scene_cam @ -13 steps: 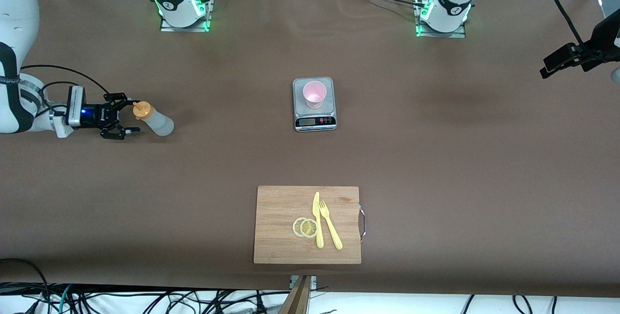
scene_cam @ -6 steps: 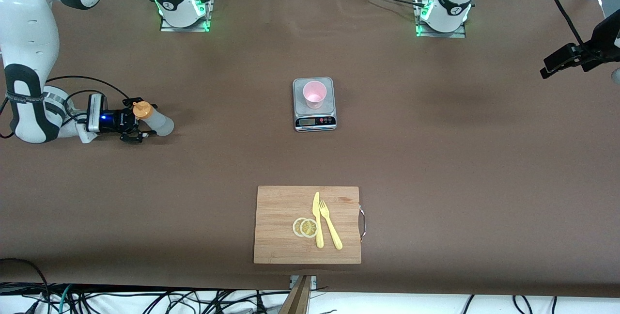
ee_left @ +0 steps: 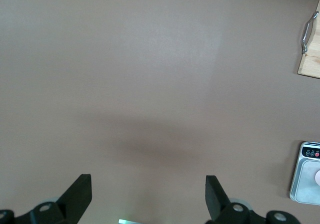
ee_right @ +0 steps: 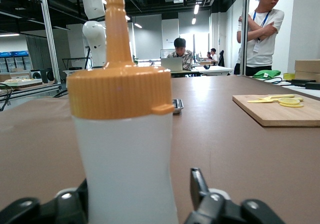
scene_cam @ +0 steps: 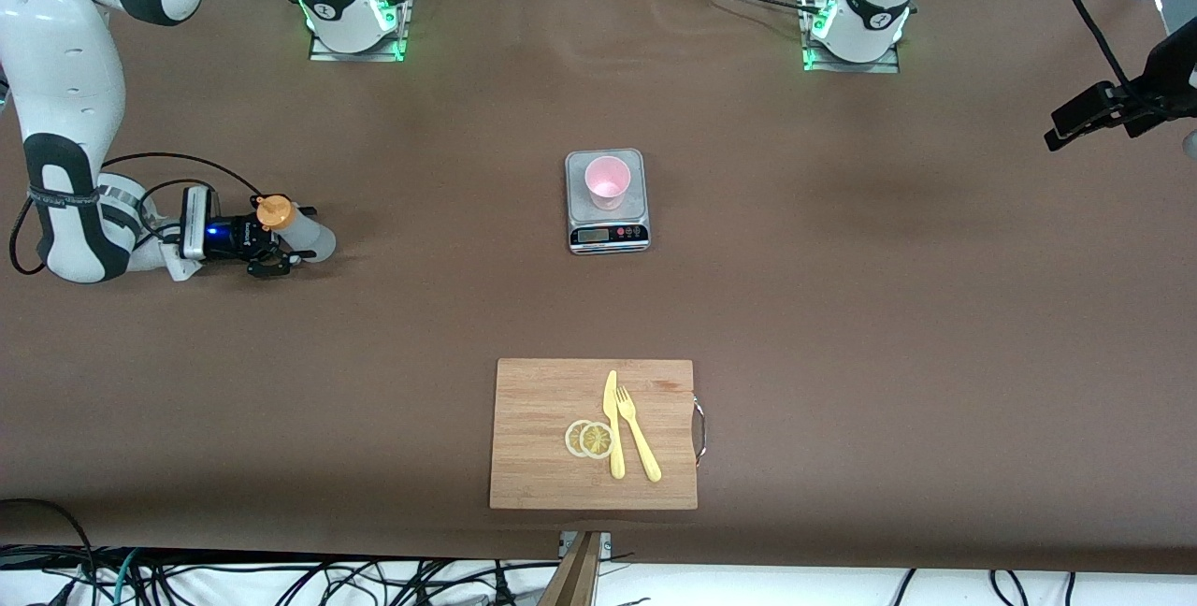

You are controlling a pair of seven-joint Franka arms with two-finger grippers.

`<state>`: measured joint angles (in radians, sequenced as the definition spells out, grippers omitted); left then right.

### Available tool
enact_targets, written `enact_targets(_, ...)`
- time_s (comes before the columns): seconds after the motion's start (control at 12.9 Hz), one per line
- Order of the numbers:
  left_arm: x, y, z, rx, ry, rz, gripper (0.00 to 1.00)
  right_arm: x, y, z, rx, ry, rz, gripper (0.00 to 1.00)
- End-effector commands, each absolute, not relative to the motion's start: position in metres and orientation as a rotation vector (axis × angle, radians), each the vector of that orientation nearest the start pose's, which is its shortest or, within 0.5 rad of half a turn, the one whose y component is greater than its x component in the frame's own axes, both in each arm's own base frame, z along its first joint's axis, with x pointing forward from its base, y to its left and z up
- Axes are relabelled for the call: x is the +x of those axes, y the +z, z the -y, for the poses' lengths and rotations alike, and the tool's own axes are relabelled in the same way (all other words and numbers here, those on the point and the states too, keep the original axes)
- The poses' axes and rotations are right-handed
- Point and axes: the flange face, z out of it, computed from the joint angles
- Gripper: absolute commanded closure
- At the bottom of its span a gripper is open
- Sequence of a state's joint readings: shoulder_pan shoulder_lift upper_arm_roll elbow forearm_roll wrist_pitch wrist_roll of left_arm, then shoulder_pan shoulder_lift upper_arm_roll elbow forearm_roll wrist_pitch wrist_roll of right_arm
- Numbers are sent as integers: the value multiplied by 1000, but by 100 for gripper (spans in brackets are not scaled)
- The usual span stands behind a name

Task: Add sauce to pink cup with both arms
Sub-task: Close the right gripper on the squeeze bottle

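The sauce bottle [scene_cam: 301,232], whitish with an orange cap [scene_cam: 274,211], stands toward the right arm's end of the table. My right gripper [scene_cam: 295,234] reaches in low and level, its fingers on either side of the bottle's body. In the right wrist view the sauce bottle [ee_right: 125,149] fills the space in the right gripper [ee_right: 140,199]. A narrow gap still shows beside one finger [ee_right: 198,185]. The pink cup [scene_cam: 608,181] stands on a small scale [scene_cam: 608,234] mid-table. My left gripper [scene_cam: 1061,127] hangs open over the left arm's end of the table, holding nothing [ee_left: 148,196].
A wooden cutting board [scene_cam: 542,475] lies nearer the front camera than the scale, carrying two lemon slices [scene_cam: 589,439], a yellow knife [scene_cam: 613,428] and a fork [scene_cam: 638,442]. Its metal handle [ee_left: 306,32] and the scale [ee_left: 302,181] show in the left wrist view.
My right gripper has slid forward along the table until its fingers flank the sauce bottle, and the fingers have narrowed. The left arm has not moved.
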<state>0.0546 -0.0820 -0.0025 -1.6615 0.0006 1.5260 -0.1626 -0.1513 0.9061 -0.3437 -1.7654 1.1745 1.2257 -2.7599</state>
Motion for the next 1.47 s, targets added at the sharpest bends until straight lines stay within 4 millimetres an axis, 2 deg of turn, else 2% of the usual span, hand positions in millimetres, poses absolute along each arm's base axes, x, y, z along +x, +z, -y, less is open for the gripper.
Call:
enact_targets(0.0,521,631,-26,-3128,85,308,0,517,82,145,-1136,-1139,1400,95)
enact_targets(0.08,521,631,-25,-3129,87,310,0,521,86,147,-1138,-1141,1403,100)
enact_targets(0.39,525,628,-28,-3129,83,320,0,528,93,139,-1170,-1076,1353,100)
enact_targets(0.7,527,623,-33,-3128,94,320,0,555,120,130,-1219,-972,1320,100)
enact_targets(0.85,527,620,-41,-3126,106,341,0,570,130,111,-1227,-906,1286,100)
enact_targets(1.01,529,618,-40,-3126,111,337,0,588,144,84,-1242,-818,1259,100)
enact_targets(1.4,529,619,-36,-3127,106,325,0,627,218,30,-1366,-693,1311,100)
